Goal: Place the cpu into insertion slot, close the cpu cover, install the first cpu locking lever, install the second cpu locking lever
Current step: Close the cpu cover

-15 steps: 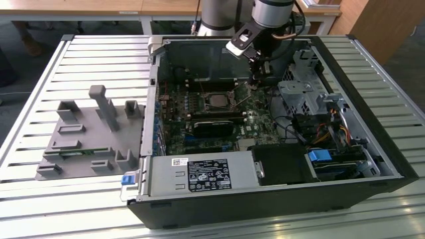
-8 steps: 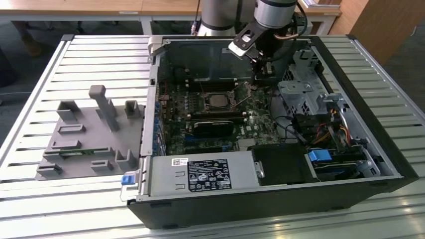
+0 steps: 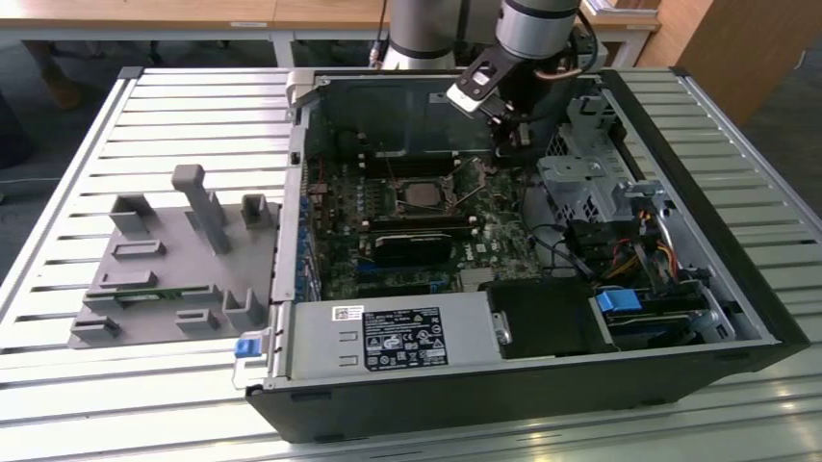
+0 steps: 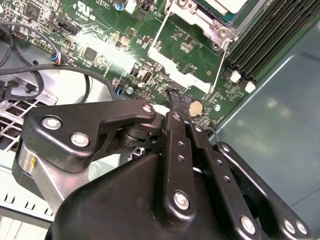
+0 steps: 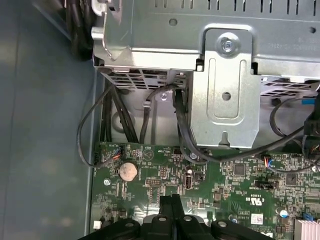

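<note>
From where I stand, the arm reaches down into the open computer case point(image 3: 385, 409) on the slatted counter point(image 3: 192, 125). The hand point(image 3: 518, 149) is low over the far corner of the green motherboard point(image 5: 210, 176), just beside the metal drive cage point(image 5: 225, 90). In both wrist views its fingers point(image 5: 165, 212) are pressed together with only a thin seam between them, and I see nothing pinched there. The tips point(image 4: 175, 107) hang just beside the coin cell point(image 5: 127, 171); whether they touch the board I cannot tell. The insertion slot point(image 3: 422, 196) sits mid-board, apart from the hand, toward the exterior view's left and nearer that camera. In the second wrist view a pale metal top shows inside it, which I take for the cpu point(image 4: 229, 5) already seated. The silvery frame around it looks like the socket's fixed frame, though I would not swear to that. What matters is the open cpu cover. It reaches from the socket out toward the hand, and its free edge stops close to the fingertips without meeting them. It looks unlatched to me. A grey parts fixture point(image 3: 167, 260) rests on the counter well off at the exterior view's left.
</note>
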Available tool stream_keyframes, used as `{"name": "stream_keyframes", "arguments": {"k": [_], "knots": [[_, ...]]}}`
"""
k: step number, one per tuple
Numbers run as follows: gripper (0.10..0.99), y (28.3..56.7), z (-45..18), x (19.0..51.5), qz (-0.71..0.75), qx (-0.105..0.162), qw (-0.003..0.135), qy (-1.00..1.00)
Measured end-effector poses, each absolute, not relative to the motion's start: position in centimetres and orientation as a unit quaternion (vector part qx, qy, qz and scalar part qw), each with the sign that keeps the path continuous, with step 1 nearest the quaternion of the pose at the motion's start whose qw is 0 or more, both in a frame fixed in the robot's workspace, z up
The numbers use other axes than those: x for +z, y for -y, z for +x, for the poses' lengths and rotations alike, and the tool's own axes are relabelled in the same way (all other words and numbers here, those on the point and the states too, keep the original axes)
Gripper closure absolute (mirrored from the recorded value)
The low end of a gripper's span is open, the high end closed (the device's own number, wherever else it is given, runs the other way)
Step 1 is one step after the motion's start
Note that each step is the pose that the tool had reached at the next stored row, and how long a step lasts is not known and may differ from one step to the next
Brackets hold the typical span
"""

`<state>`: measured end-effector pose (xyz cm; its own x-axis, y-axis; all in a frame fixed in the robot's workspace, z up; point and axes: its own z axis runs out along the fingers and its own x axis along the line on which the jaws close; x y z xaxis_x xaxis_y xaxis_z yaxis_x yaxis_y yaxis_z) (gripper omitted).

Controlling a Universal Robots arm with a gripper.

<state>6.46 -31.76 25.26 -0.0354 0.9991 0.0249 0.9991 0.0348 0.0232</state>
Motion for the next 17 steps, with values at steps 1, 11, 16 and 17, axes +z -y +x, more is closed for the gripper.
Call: {"name": "stream_keyframes", "arguments": {"k": [1, 11, 16, 17], "knots": [[0.98, 31.75, 6.52, 25.11, -0.695, -0.017, 0.001, 0.719], [0.98, 31.76, 6.22, 24.38, -0.695, -0.016, 0.002, 0.719], [0.98, 31.74, 5.89, 24.37, -0.694, -0.016, 0.002, 0.719], [0.98, 31.75, 5.76, 24.37, -0.695, -0.016, 0.002, 0.719]]}}
